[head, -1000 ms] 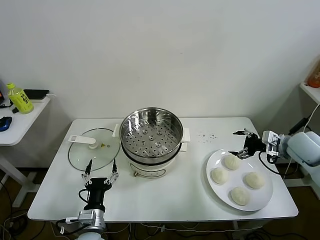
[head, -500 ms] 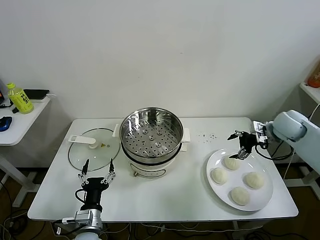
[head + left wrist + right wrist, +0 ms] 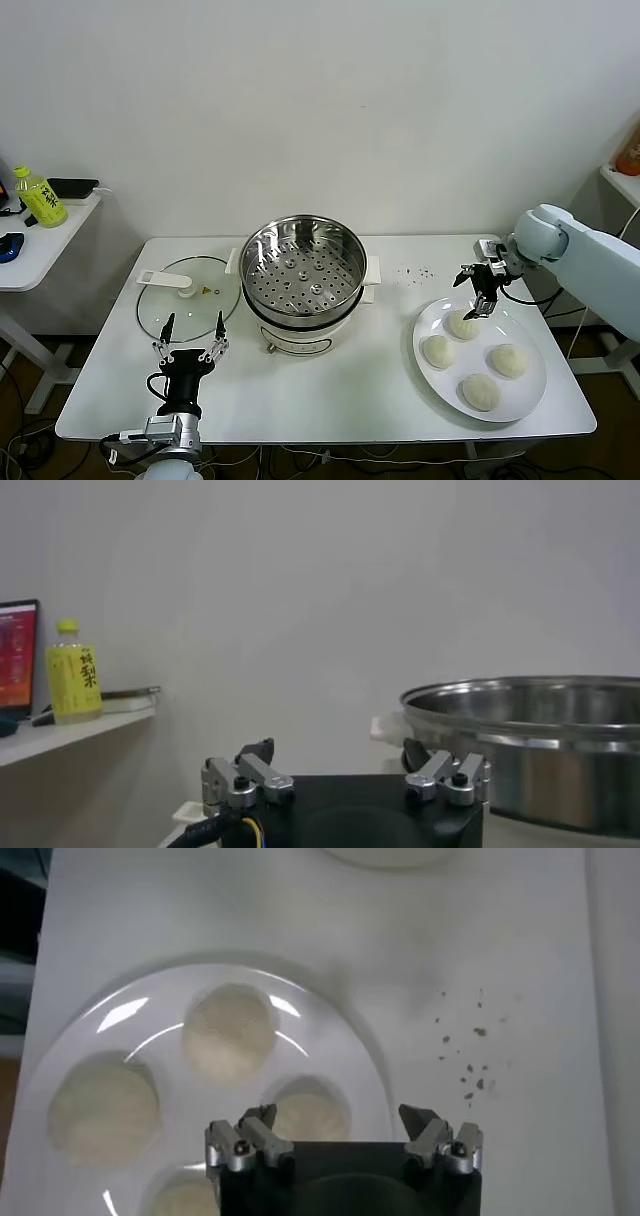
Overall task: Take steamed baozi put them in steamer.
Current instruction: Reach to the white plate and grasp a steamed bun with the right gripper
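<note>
Several cream-white steamed baozi [image 3: 463, 324] lie on a round white plate [image 3: 530, 400] at the table's right. The steel steamer [image 3: 303, 270] stands in the middle with its perforated tray bare. My right gripper [image 3: 472, 295] hovers open over the plate's far edge, just above the farthest baozi and holding nothing. In the right wrist view the gripper [image 3: 339, 1116] is spread over one baozi [image 3: 312, 1116], with others [image 3: 230, 1033] beyond on the plate [image 3: 330, 1018]. My left gripper [image 3: 188, 335] stands open at the front left, fingers level and pointing to the back; in the left wrist view it [image 3: 338, 750] faces the wall, with the steamer [image 3: 540, 740] off to the right.
A flat glass lid [image 3: 188, 292] with a white handle lies left of the steamer. Dark crumbs [image 3: 415, 272] dot the table between steamer and plate. A side table at far left carries a yellow bottle [image 3: 38, 198].
My right arm has turned and lowered the open gripper over the farthest baozi. The left gripper has risen slightly and drifted left.
</note>
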Robot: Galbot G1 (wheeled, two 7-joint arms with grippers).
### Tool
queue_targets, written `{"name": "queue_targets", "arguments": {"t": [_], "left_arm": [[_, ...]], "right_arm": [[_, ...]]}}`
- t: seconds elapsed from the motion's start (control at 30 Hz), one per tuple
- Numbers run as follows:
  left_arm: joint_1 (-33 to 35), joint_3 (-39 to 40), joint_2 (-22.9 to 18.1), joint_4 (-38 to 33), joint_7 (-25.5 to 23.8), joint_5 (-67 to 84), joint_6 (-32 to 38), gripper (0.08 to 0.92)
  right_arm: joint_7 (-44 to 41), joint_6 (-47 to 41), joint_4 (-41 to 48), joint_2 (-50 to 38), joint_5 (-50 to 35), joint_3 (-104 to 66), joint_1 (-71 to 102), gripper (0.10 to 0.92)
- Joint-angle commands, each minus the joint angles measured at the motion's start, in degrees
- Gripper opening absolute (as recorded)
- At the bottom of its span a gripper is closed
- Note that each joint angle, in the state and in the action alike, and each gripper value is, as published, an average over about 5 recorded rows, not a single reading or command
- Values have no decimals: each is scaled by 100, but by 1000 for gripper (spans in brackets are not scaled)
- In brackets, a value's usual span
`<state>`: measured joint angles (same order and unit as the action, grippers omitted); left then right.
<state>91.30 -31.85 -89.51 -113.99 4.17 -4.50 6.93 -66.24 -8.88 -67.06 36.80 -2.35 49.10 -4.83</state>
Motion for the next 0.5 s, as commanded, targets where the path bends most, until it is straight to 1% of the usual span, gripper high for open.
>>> {"name": "queue_targets", "arguments": {"t": [0.03,0.5], "left_arm": [[3,-6,17,0,2,4,-8,823],[-30,-75,66,-61,31,29,-89,823]], "right_arm": [[-83,175,481,344,333,510,-294,823],[-117,171,549,414,529,352,136,823]]}}
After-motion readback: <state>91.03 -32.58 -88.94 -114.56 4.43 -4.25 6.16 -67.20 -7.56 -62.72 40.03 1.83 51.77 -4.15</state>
